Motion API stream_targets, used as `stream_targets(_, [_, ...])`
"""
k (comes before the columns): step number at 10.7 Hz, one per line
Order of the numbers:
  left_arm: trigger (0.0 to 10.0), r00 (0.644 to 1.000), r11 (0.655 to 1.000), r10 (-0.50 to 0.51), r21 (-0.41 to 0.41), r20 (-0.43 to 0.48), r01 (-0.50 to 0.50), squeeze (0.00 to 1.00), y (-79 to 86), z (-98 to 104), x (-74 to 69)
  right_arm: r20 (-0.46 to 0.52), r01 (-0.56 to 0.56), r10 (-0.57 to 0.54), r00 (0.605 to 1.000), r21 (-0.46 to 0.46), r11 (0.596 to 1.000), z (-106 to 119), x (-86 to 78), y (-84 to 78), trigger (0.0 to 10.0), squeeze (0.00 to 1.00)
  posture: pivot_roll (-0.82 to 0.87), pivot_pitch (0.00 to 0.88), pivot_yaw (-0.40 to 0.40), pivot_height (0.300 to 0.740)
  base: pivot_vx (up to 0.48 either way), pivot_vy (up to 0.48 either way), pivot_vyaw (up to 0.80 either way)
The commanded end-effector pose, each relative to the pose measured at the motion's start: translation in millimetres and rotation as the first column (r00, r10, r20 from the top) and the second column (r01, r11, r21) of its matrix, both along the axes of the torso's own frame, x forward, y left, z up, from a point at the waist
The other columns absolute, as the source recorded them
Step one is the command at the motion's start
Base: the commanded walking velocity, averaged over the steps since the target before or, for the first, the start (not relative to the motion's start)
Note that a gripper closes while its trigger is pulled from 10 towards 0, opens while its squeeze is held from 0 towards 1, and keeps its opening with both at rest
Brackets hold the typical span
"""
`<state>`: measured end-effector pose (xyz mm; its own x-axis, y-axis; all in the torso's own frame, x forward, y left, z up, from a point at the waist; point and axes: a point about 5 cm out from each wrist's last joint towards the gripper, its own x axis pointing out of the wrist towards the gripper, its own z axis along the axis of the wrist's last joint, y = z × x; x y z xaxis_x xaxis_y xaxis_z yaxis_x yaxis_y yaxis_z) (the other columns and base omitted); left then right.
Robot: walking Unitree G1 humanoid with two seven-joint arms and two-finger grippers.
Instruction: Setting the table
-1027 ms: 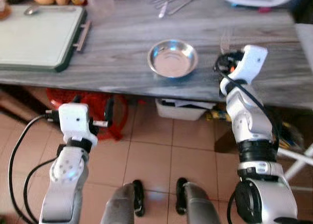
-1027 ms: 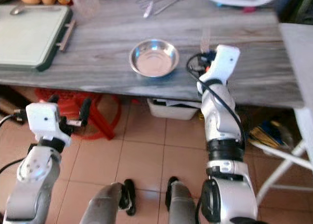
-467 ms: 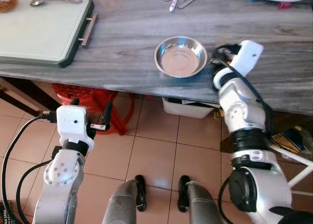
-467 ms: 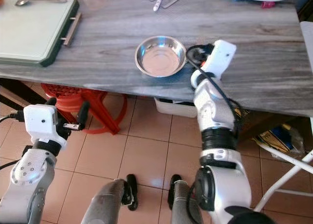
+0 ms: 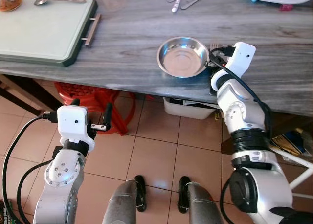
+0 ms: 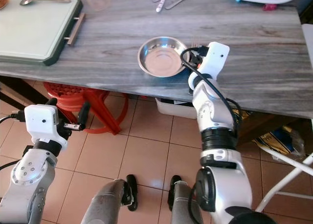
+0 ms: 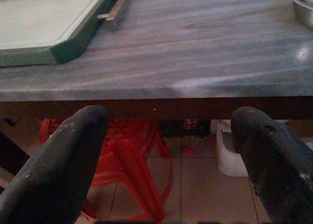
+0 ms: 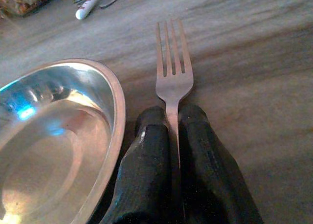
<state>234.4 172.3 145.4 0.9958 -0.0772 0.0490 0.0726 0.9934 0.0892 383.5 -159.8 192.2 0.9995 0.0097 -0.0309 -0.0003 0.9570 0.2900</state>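
Right gripper (image 8: 173, 136) pinched tight on fork (image 8: 173, 75) handle, tines flat on table (image 5: 122, 38) just right of bowl (image 5: 182, 56) at frame centre, apparently to lay it as a place setting; left gripper (image 7: 166, 150) idle, fingers wide apart, holding nothing, lower left.

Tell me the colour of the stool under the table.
The stool is red plastic, standing on the tiled floor beneath the table; the left eye view shows it best.
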Motion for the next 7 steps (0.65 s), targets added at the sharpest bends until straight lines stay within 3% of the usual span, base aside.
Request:
stream_targets(1, [10.0, 1.0, 1.0, -0.007, -0.005, -0.006, 0.007, 0.0, 0.1, 0.2, -1.7, -0.111, 0.006, -0.007, 0.994, -0.002, 1.0, -27.1, -4.9, -3.3, 10.0, 0.0, 0.12, 0.315, 0.077, 0.74, 0.0, 0.0, 0.0])
stream_targets(7, [10.0, 1.0, 1.0, -0.012, -0.009, -0.009, 0.012, 0.0, -3.1, -1.7, -0.7, -0.177, 0.022, -0.033, 0.984, -0.059, 0.998, -37.7, -10.3, -13.2, 10.0, 0.0, 0.11, 0.314, 0.072, 0.74, 0.0, 0.0, 0.0])
